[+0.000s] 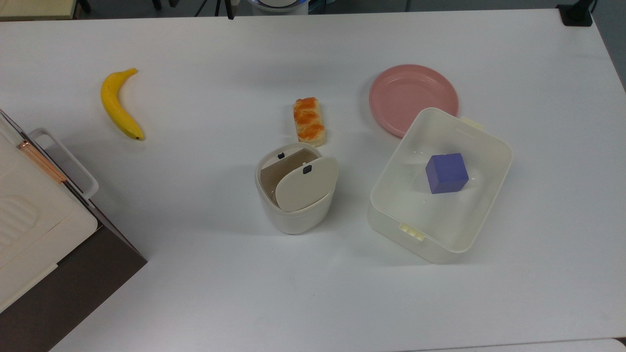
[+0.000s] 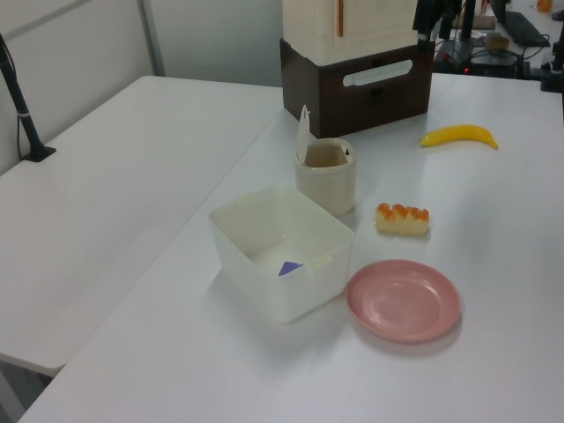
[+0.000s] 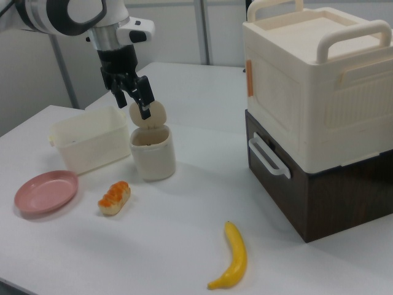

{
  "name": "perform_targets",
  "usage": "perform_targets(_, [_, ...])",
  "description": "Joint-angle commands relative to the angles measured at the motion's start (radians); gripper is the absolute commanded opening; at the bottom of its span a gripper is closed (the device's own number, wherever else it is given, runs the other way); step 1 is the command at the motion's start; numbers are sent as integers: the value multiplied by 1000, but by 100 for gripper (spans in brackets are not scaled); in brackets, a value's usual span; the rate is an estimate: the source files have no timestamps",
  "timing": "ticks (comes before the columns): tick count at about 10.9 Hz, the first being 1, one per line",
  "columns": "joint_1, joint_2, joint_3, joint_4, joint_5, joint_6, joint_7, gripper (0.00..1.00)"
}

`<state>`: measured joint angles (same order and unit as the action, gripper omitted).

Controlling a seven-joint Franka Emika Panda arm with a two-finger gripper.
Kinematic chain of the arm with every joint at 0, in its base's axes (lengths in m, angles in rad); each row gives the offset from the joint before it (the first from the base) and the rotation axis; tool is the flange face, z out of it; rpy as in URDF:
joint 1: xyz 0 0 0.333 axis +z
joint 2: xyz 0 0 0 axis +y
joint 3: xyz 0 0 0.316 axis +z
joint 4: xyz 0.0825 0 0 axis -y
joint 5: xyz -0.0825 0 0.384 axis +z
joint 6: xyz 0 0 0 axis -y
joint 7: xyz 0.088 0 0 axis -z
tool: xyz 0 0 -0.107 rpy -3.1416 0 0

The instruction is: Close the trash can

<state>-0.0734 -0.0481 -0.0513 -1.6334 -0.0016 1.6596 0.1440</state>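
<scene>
Right view: pincer [image 3: 132,97] spread beside trash can [image 3: 152,153] raised lid [image 3: 148,115].

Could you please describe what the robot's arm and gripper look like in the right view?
The arm has white rounded shells with dark grey joint bands. A white wrist block leads into a black gripper with two slim black fingers.

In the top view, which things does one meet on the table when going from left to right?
Stacked boxes → banana → trash can → pink plate → translucent box holding the blue cube.
</scene>
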Motion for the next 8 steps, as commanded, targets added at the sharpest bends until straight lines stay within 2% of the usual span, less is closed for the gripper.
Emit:
perform_targets(1, [-9,1,-10,13,25,9,-168,100])
perform_targets(8, [-8,1,-22,40,11,-52,-173,100])
